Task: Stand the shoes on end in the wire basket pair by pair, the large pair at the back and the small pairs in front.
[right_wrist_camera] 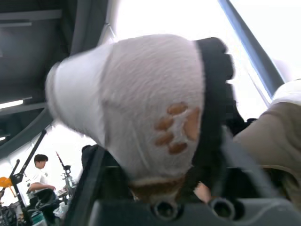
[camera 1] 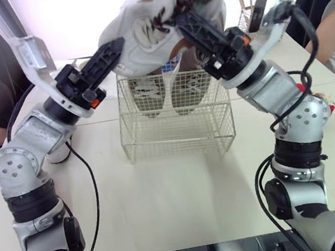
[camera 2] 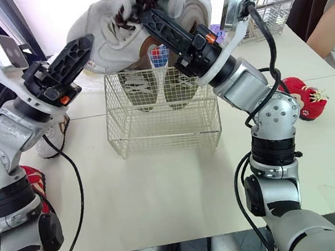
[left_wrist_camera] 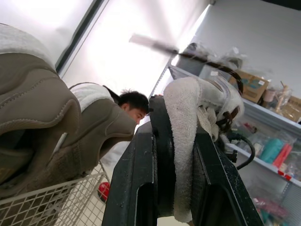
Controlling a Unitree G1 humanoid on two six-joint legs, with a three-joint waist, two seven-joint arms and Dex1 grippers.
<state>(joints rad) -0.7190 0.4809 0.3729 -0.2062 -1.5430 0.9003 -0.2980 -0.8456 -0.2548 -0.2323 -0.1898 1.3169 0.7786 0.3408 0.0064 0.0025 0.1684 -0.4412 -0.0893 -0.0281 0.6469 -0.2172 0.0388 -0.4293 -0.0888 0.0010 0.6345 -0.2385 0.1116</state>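
Both grippers are clamped on one small white shoe, left gripper on a fuzzy collar and right gripper up by the laces, holding it over the wire basket with the large tan pair upright at the back, so I'd guess lowering it into the front comes next.

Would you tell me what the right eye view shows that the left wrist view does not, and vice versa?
Right eye view: red shoes and a white sneaker on the table. Left wrist view: shelves of boxes and bottles, a person's head. Both: the left gripper clamped on the white shoe, the wire basket, and the beige pair standing in it.
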